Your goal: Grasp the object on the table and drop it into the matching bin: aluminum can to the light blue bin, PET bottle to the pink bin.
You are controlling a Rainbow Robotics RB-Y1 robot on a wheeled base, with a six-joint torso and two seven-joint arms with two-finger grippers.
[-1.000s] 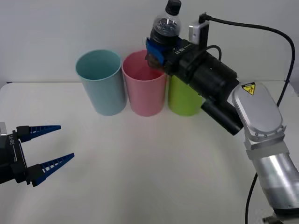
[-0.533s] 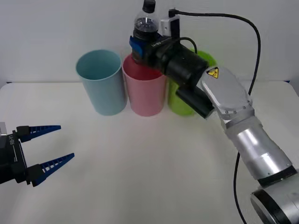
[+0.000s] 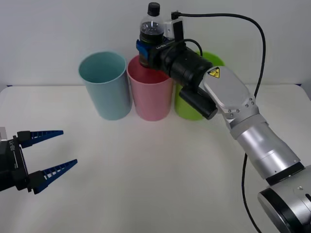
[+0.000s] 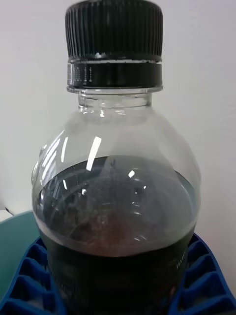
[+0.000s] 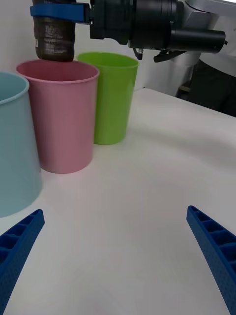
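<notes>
Since half a second ago the right gripper (image 3: 147, 50) has barely shifted, edging a touch toward 3 o'clock and lower, so the bottle (image 3: 151, 30) it carries now hangs upright just above the rim of the pink cup (image 3: 150, 93), over the cup's 12 o'clock side. A second ago it was over the pink cup's 3 o'clock rim. The blue ribbed fingers (image 4: 204, 285) are clamped on the bottle's dark lower body; the black cap points straight up. From the left wrist camera the bottle's base (image 5: 53, 38) sits just over the pink cup's (image 5: 60, 115) mouth, not inside it.

The white table (image 3: 155, 174) is plain and flat. The three cups stand in a row along its 12 o'clock edge, close against a pale wall: the light blue cup (image 3: 105, 85) at 11 o'clock, pink in the middle, green at 1 o'clock, each just beside its neighbour. The right arm reaches in from 4 o'clock, crossing in front of the green cup.

The left gripper (image 3: 54, 149) waits at 8 o'clock near the table's left edge, its fingers (image 5: 17, 246) spread wide apart and holding nothing. Between it and the cups lies a broad stretch of bare tabletop.
</notes>
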